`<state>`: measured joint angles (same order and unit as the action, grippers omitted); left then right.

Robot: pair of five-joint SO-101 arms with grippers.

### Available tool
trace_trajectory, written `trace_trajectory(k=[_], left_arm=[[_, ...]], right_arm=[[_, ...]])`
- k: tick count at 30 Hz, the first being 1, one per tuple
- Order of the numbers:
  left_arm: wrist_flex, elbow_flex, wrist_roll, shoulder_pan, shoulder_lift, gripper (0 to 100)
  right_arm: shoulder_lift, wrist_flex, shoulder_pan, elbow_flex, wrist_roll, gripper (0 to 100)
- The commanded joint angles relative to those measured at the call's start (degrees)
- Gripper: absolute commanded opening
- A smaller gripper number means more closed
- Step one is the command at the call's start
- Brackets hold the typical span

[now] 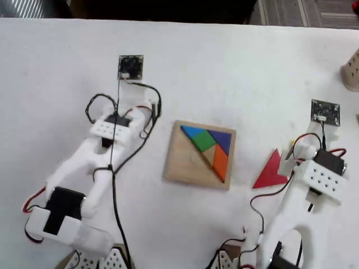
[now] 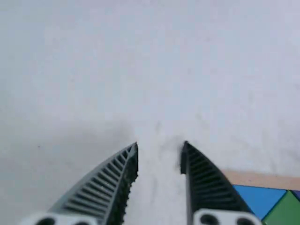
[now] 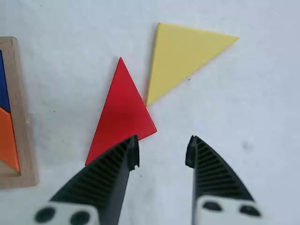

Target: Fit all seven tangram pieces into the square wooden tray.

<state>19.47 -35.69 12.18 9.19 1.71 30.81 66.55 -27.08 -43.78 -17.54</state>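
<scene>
A: What is getting cut off or hidden here?

B: The white right arm [image 1: 305,190] is covering one corner of the flat red triangle [image 1: 270,171] in the high view. A tan perforated object [image 1: 352,70] is running off the worktop's right edge, and I am having trouble making out what it is. In the right wrist view only a strip of the square wooden tray [image 3: 23,140] is showing.

A: How is the tray looking?

B: It is lying flat near the middle of the white worktop [image 1: 235,61], between the two arms. A blue triangle [image 1: 195,133], a green square [image 1: 206,141], a dark blue piece [image 1: 223,139] and an orange piece [image 1: 220,162] are filling the half toward the far right corner. The seams between them are proving hard to read. The other half is showing bare wood [image 1: 184,161].

A: And the loose pieces?

B: The red triangle is lying just beside the tray, on the right arm's side. A flat yellow triangle [image 3: 183,56] is lying next to it, with one corner almost touching the red edge.

A: What are the jaws doing?

B: The right arm's jaws are standing spread, gripping nothing, with one tip hanging over the red triangle's corner. The left arm's jaws are also standing spread and empty over bare worktop, close to the tray's blue corner [image 2: 255,199].
</scene>
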Motion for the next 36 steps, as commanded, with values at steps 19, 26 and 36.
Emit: trace_trajectory(k=[19, 26, 36], left_arm=[[1.49, 1.67, -0.44, 1.54, -3.21, 22], [1.49, 1.41, -0.53, 2.15, -2.86, 22], [1.93, 5.71, -0.53, 2.33, 3.56, 22]], right_arm=[[-30.11, -5.14, 3.21, 9.23, -2.02, 24.1], [-30.11, -5.14, 4.97, 9.23, -3.96, 30.5], [-34.42, -3.91, 10.15, 12.31, 2.81, 30.5]])
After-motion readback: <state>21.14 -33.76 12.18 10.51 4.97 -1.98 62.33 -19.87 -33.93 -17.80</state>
